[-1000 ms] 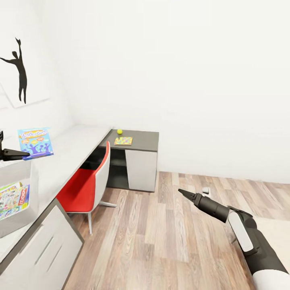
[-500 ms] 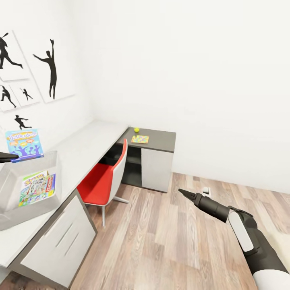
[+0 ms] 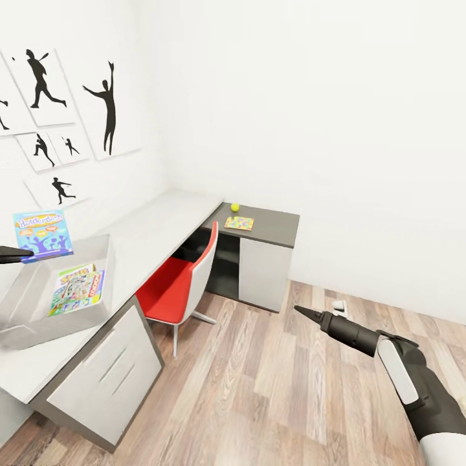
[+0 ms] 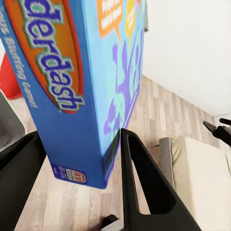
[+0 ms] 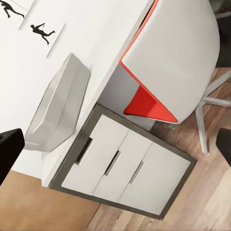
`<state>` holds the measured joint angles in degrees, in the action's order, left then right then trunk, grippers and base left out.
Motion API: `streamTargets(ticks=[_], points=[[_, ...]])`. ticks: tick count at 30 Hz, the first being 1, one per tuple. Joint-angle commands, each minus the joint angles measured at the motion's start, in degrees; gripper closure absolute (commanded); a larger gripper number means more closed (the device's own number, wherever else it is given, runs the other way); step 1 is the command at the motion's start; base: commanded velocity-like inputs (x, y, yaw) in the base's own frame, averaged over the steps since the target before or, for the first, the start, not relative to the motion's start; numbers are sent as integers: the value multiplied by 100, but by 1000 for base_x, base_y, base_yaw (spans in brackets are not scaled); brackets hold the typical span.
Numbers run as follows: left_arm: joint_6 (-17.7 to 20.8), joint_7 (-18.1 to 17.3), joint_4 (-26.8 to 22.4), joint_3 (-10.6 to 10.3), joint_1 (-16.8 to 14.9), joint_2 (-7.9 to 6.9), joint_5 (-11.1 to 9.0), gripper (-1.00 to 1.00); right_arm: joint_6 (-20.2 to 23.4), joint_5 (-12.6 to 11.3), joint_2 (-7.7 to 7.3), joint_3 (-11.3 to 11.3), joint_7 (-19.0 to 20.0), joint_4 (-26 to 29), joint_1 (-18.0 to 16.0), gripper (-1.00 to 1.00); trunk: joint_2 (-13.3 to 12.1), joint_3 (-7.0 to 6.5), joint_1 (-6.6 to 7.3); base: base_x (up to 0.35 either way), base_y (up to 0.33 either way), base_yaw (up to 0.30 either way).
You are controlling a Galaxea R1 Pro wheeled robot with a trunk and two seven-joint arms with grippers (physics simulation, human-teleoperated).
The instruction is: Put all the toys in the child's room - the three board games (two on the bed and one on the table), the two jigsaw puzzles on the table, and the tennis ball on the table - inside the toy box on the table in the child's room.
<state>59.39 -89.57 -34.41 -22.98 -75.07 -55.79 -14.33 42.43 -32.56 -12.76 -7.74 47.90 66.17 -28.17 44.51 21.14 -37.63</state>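
Blue board game (image 3: 43, 237), the small box with purple-blue lettering on an orange oval, hangs upright above the toy box (image 3: 26, 323), pinched at its lower edge by the left gripper (image 4: 84, 161); the left wrist view shows both dark fingers (image 4: 144, 183) pressed against the box's faces. Inside the toy box a multicoloured board game (image 3: 77, 288) lies flat on the bottom. The toy box sits on the pale arm of the table (image 3: 155, 223), above the white drawers (image 3: 107, 382), and in the right wrist view it appears as a grey sloping-walled bin (image 5: 57, 108).

On the dark grey end section of the table, the tennis ball (image 3: 235, 207) rests near the back wall, with one jigsaw puzzle (image 3: 239, 223) lying flat just in front of it, the two apart. A red and white chair (image 3: 184, 285) is tucked under the table between the drawers and that end section.

The right gripper (image 3: 309, 315) is held out over the wooden floor (image 3: 272, 401), well apart from the table; from the head view its tips seem to come to one point, though the right wrist view shows dark finger parts at opposite edges, so I cannot tell how it stands.
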Motion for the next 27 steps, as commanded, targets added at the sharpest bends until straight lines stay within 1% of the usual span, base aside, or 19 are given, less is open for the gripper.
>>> streamTargets(ticks=[1, 4, 11, 16, 25, 27], points=[[61, -43, 5, -39, -17, 2, 0, 100, 28, -18, -35, -6, 14, 1, -4, -100, 7, 8, -2, 1, -209, 24], [61, -43, 5, -40, -17, 26, 0, 100, 25, -10, -85, -7, 20, -9, -4, -100, 7, 9, -2, 1, -111, 10], [61, -43, 5, -40, -17, 32, 2, 100, 25, -11, -105, -8, 26, 10, -4, -100, 7, 9, -2, 33, -142, 1], [61, -43, 5, -40, -17, 33, 8, 100, 21, 0, -104, -8, 27, 24, -4, -100, 7, 9, -2, 100, -47, 28], [24, -43, -2, -64, -17, 33, 17, 100, 18, 10, -103, -8, 34, 41, -4, -100, 7, 9, -2, 14, -34, 245], [-9, -43, -3, -177, -17, 33, 16, 100, 19, 12, -109, -8, 35, 46, -4, -100, 7, 10, -2, 1, -164, 279]])
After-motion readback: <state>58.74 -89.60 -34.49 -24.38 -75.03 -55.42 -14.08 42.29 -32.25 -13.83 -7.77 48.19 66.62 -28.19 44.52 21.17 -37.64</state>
